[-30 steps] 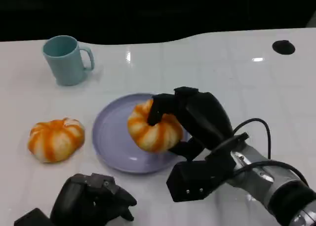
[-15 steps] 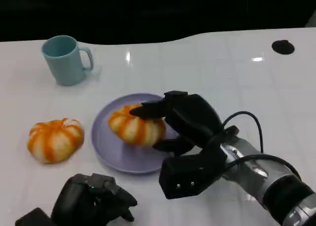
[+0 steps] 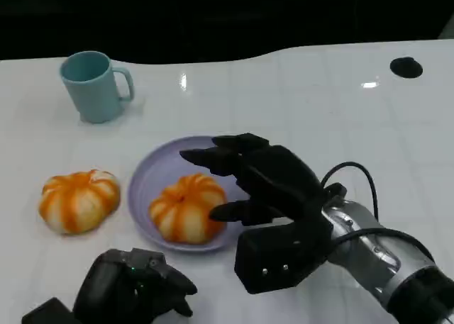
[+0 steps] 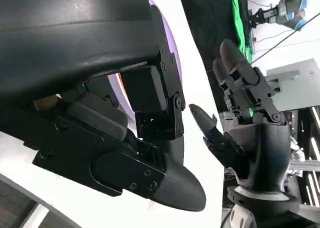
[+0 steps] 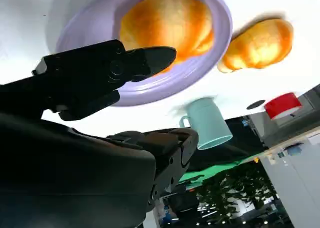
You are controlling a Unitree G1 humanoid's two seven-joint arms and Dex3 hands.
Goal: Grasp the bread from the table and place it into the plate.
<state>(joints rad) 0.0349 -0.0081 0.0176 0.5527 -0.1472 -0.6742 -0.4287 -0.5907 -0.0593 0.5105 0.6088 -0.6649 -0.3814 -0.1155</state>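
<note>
One white table (image 3: 319, 97), one purple plate (image 3: 145, 179) mid-frame, two black hands, two orange striped bread rolls and one teal mug (image 3: 92, 85) upper left. The right hand (image 3: 259, 179) hangs over the plate's right side, fingers spread, holding nothing, just beside the bread (image 3: 186, 206) sitting in the plate. The other roll (image 3: 78, 200) lies on the table, left of the plate. The left hand (image 3: 135, 288), bottom left, is cut off by the frame; fingers look curled in, empty.
</note>
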